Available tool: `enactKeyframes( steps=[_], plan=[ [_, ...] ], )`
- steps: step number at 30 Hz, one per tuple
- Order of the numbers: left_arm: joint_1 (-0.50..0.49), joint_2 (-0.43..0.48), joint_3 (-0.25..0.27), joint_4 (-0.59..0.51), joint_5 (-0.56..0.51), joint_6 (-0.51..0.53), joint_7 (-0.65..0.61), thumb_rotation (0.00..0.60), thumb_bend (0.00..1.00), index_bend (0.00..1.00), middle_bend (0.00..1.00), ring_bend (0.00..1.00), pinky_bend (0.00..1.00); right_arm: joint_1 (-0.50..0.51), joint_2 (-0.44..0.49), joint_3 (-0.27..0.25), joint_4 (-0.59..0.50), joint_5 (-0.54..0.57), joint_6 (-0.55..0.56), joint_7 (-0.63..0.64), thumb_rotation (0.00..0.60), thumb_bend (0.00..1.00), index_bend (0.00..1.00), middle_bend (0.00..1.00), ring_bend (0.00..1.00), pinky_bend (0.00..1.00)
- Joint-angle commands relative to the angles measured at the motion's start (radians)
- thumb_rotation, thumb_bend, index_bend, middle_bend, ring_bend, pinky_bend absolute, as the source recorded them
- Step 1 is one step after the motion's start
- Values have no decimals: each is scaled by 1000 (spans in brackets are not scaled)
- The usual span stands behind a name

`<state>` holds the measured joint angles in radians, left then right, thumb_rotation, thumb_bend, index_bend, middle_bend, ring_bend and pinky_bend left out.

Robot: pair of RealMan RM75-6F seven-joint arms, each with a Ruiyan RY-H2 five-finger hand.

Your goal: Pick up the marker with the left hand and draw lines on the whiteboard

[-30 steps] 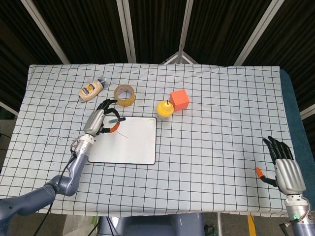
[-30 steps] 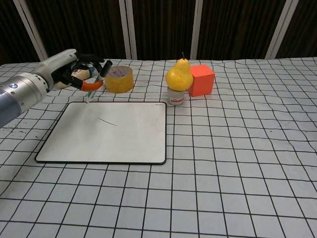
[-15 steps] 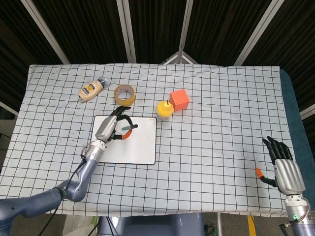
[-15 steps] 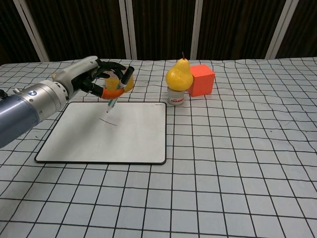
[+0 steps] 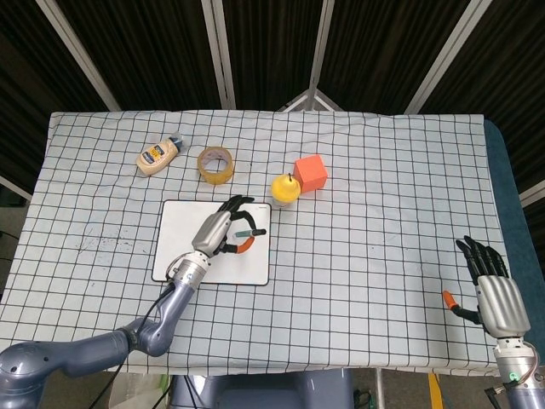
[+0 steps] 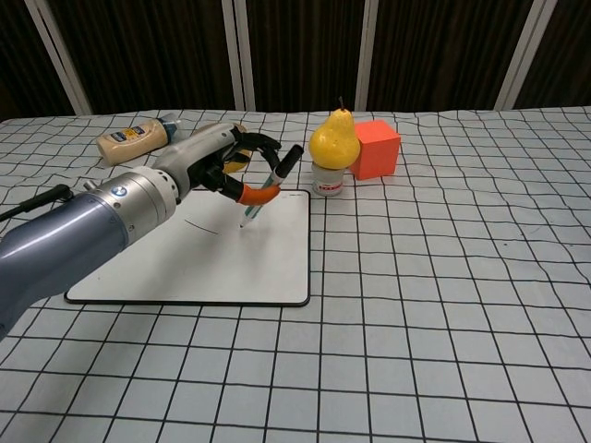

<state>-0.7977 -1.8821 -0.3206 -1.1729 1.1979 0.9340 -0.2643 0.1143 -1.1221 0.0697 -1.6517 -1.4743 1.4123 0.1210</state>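
My left hand (image 5: 223,233) (image 6: 222,166) holds the marker (image 6: 269,191), a slim pen with a black cap end pointing up and right. Its tip points down at the right part of the whiteboard (image 5: 179,256) (image 6: 175,263), close to the surface; contact is unclear. The marker (image 5: 249,232) shows past the fingers in the head view. One short dark line (image 6: 201,227) lies on the board left of the tip. My right hand (image 5: 494,294) rests at the table's near right corner, fingers extended, holding nothing.
Behind the board stand a yellow tape roll (image 5: 215,164), a mayonnaise bottle (image 5: 159,154) (image 6: 134,140), a yellow pear on a small jar (image 5: 285,188) (image 6: 333,143) and an orange cube (image 5: 311,173) (image 6: 376,149). The checked cloth covers the table.
My left hand carried the marker rightward, from the board's far left corner across to its right part. The right hand stayed still.
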Motion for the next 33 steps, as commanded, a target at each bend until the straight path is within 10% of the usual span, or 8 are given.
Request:
enactKeyframes(
  steps=[1, 33],
  plan=[
    [-3, -7, -5, 1, -13, -4, 13, 600, 542, 690, 111, 0, 75, 0, 0, 0, 0, 0, 1, 1, 600, 325, 0, 0, 0, 11],
    [89, 67, 49, -75, -67, 29, 94, 600, 542, 695, 115, 0, 75, -3, -6, 0, 0, -4, 12, -16, 600, 324, 0, 0, 0, 11]
  ],
)
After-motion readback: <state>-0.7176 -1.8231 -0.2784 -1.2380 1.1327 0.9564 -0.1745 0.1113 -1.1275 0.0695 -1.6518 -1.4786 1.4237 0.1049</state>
